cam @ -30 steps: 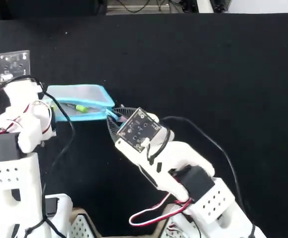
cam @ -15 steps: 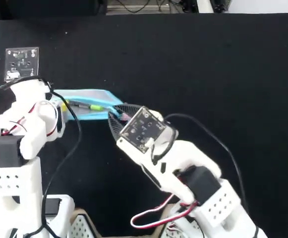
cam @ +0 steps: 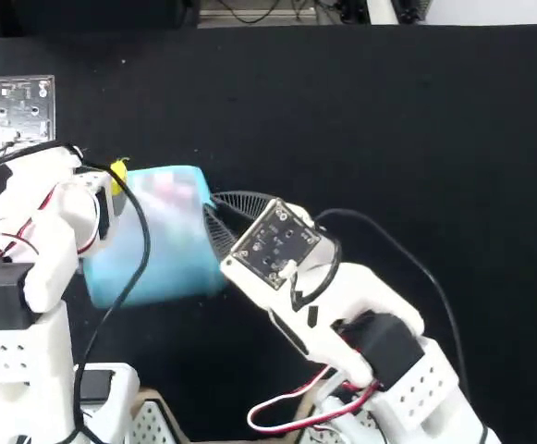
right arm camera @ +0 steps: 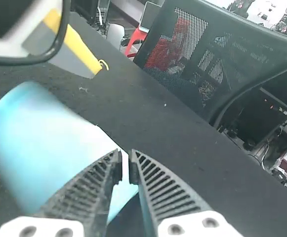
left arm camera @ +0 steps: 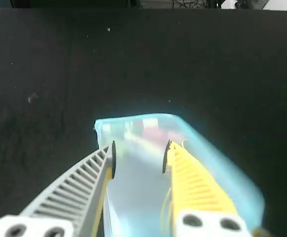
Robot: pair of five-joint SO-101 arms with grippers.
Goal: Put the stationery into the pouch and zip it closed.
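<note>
Pouch [cam: 157, 250], table's [cam: 388, 120] left edge: just tipped broadside, stationery [left arm camera: 150, 134] inside; left gripper [left arm camera: 140, 158] partly open, right gripper [right arm camera: 125, 163] clamped on it; zip seemingly pending.

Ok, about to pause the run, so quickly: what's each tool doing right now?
Left tool: partly open, not holding the pouch.
Right tool: closed, apparently pinching the pouch's corner.

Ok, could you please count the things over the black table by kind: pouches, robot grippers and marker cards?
Light blue translucent pouch: 1
Robot grippers, the left gripper and the right gripper: 2
Square grey marker card: 1
Total: 4
The stationery inside the pouch is too blurred to count.
</note>
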